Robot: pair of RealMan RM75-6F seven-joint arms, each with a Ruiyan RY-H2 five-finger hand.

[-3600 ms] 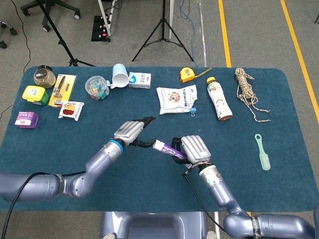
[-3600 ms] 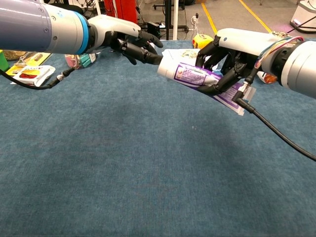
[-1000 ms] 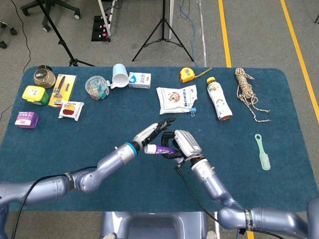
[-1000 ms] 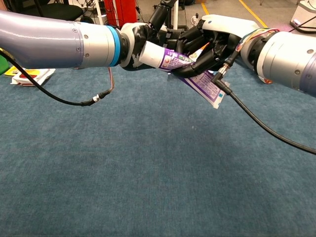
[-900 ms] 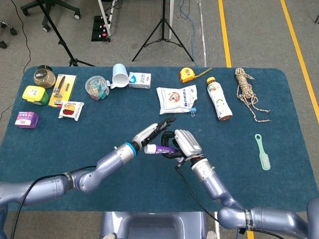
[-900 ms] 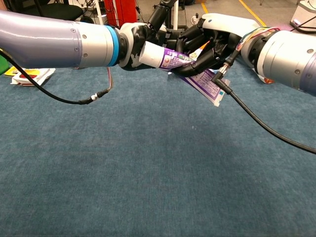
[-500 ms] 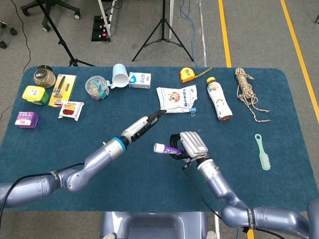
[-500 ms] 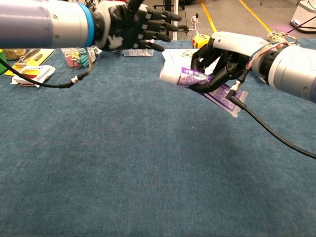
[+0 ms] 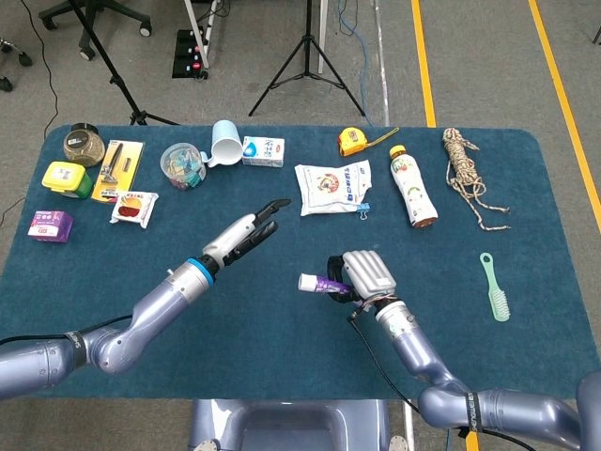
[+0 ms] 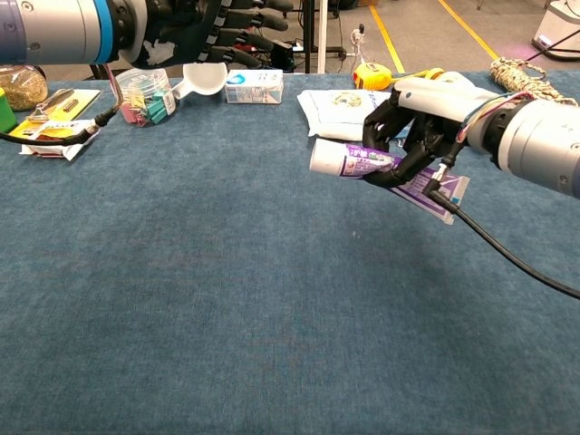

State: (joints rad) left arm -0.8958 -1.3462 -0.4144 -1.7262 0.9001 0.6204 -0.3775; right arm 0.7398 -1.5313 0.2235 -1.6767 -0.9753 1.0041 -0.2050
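**Mia:** What is the right hand (image 9: pixel 364 275) holding?

**Ben:** A soft purple and white plastic tube (image 10: pixel 355 163) with a round white cap end. The fingers are wrapped tight around its middle. The cap end sticks out toward nine o'clock in both views. The tube is up in the air, over the middle of the dark blue cloth-covered table (image 9: pixel 526 338).

**Mia:** How does the tube look up close?

**Ben:** The chest view shows small writing on the purple label. It also shows the flat, squashed tail of the tube sticking out behind the fingers, toward four o'clock. The head view hides that tail under the hand.

**Mia:** And the left hand (image 9: pixel 246 234)?

**Ben:** It holds nothing. Its fingers are stretched out and apart, pointing toward two o'clock in the head view. It is well apart from the tube, at about ten o'clock from it.

**Mia:** What can the head view show that the chest view cannot?

**Ben:** The whole table. At the far left there is a small purple box (image 9: pixel 50 225). At the far right lies a pale green plastic brush (image 9: pixel 495 287). The chest view shows neither of them.

**Mia:** What is at twelve o'clock from the tube?

**Ben:** A white crinkly packet with blue print (image 9: pixel 332 187), lying flat. To its right is a plastic drink bottle with an orange cap (image 9: pixel 412 186), lying on its side.
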